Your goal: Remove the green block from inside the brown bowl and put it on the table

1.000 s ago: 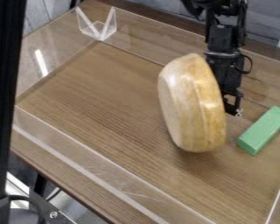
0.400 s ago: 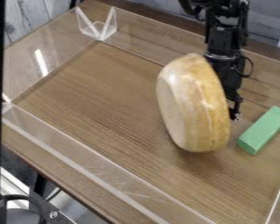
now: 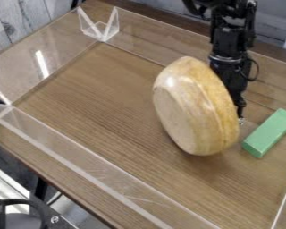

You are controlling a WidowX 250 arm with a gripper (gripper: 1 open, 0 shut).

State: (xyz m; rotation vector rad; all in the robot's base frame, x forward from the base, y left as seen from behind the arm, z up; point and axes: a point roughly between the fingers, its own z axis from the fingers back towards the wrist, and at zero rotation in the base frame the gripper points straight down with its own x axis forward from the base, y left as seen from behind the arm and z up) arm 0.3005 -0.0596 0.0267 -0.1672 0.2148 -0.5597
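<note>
Tipped further than a second ago, brown bowl point(image 3: 196, 106) stands on edge, underside to camera, gripper point(image 3: 238, 109) clamped on its far rim to turn it; green block point(image 3: 268, 132) already lies on table point(image 3: 97, 98) just beside it.

brown bowl point(image 3: 196, 106) tipped further on its edge, rounded underside turned more toward the camera
</note>
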